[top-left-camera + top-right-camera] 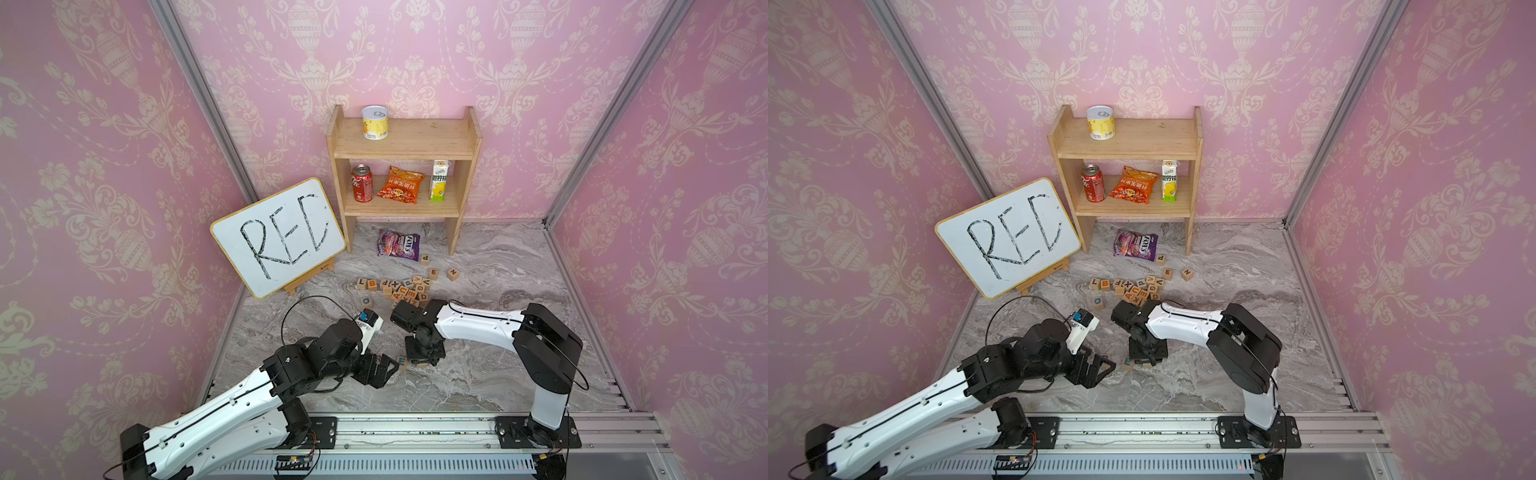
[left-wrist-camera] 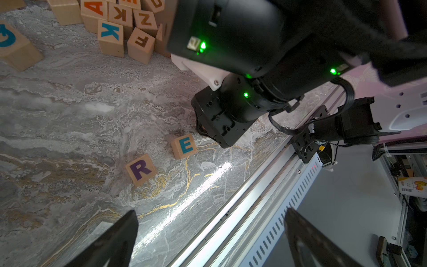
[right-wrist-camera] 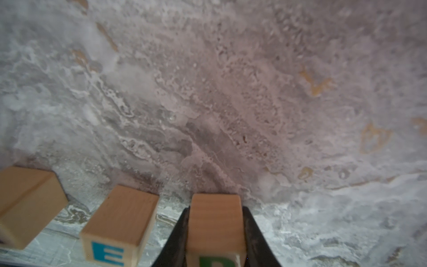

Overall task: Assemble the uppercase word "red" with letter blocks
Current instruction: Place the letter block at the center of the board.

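In the left wrist view the purple R block (image 2: 141,170) and the teal E block (image 2: 184,146) lie side by side on the marble table, a small gap between them. My right gripper (image 3: 216,208) is shut on the green D block (image 3: 216,227), held low right beside the E block (image 3: 120,222); the R block (image 3: 27,203) lies further along. In both top views the right gripper (image 1: 422,357) (image 1: 1148,353) points straight down and hides the D. My left gripper (image 2: 211,231) (image 1: 386,368) stands open and empty, raised well above the table near the E block (image 1: 1127,363).
A heap of other letter blocks (image 1: 399,286) lies behind the arms, with an orange E block (image 1: 433,273) and an N apart. A whiteboard (image 1: 278,237) stands at the back left. A wooden shelf (image 1: 403,174) and a purple snack bag (image 1: 398,245) stand at the back.
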